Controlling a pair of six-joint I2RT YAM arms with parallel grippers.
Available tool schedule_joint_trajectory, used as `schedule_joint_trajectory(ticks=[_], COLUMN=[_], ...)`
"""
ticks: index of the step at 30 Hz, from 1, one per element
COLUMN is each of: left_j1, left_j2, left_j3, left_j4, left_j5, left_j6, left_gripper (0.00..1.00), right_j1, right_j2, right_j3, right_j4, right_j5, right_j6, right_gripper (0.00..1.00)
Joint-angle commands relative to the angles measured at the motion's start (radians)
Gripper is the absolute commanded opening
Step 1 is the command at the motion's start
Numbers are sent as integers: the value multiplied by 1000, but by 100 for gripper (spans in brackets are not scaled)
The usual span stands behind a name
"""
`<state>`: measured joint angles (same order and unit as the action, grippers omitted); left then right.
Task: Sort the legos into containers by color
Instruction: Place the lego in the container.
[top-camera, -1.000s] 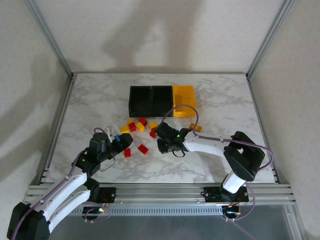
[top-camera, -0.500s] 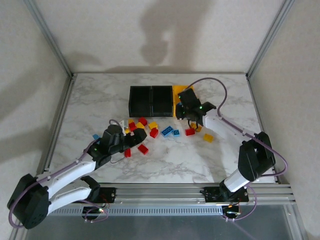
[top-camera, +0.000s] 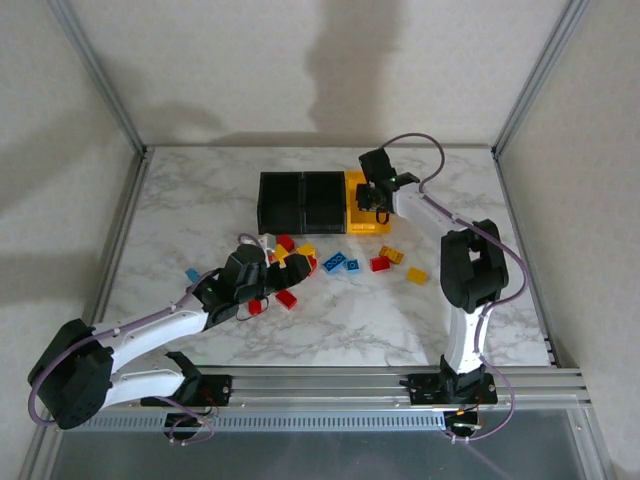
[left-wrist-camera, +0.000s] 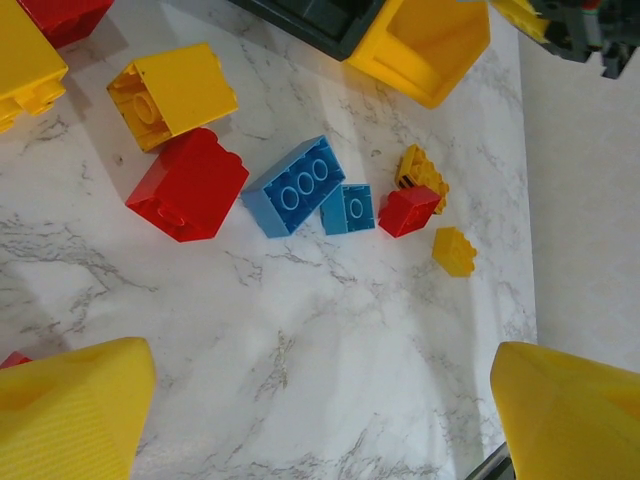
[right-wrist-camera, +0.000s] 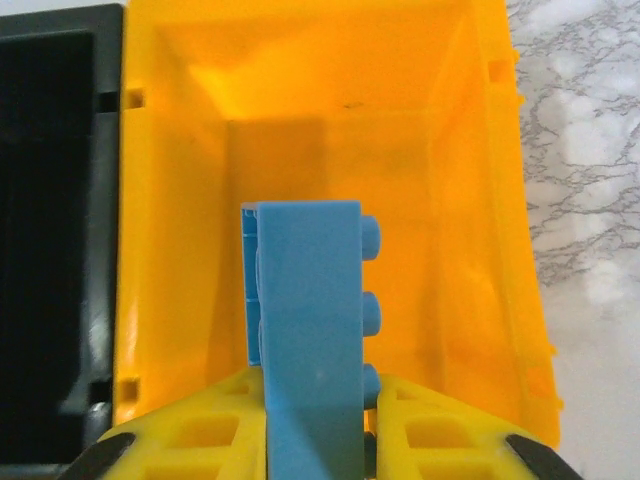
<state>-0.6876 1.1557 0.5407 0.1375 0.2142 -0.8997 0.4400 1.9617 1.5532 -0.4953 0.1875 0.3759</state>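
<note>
- The right gripper (right-wrist-camera: 312, 430) is being clamped on a blue brick (right-wrist-camera: 310, 320). The brick is being held on edge between the yellow fingers (right-wrist-camera: 190, 440), studs towards the right of the frame.
- The brick is being hung over the open yellow bin (right-wrist-camera: 170, 250) at the centre of the right wrist view. A black bin (right-wrist-camera: 60, 200) is lying along the left edge.
- In the top view, this gripper is being poised at the right end of the bin row, upper centre of the frame.
- The step in hand is being judged as the drop-off of this brick. The next move calls for the jaws to be released so that it falls inside the walls. Whether this bin is meant for blue cannot be told.
- The left gripper (left-wrist-camera: 320, 415) is being held wide open, with nothing gripped or touched. Its fingertips are showing in the lower corners of the left wrist view.
- Beyond it, loose bricks are lying on the marble table (left-wrist-camera: 330, 330): a long blue brick (left-wrist-camera: 295, 187) with a small blue brick (left-wrist-camera: 349, 209) just beside it, a red brick (left-wrist-camera: 190, 185) to their left, and a yellow brick (left-wrist-camera: 172, 93) above that.
- For this arm, a descent over one separated brick is being called for.
</note>
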Motion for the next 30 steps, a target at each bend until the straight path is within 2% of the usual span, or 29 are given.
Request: schedule_joint_trajectory(ticks=[1, 13, 20, 26, 30], left_j1=[-10, -10, -10, -10, -10], left_j2=[6, 14, -2, -7, -7], left_j3=[36, 36, 33, 37, 59], left_j4=[7, 4, -12, -25, -82], left_j5=[-26, -30, -40, -59, -86], left_j6=[19, 24, 24, 16, 16], left_gripper=[87, 87, 87, 87, 84], right_j1=[-12, -13, -14, -13, -12], right_j2=[57, 162, 171, 124, 29], right_j3=[56, 111, 131, 137, 105], right_j4=[-27, -31, -43, -54, -42], right_j5=[6, -28, -20, -13, -12], right_j6=[-25, -21, -21, -19, -15], right_gripper=[23, 27, 39, 42, 42])
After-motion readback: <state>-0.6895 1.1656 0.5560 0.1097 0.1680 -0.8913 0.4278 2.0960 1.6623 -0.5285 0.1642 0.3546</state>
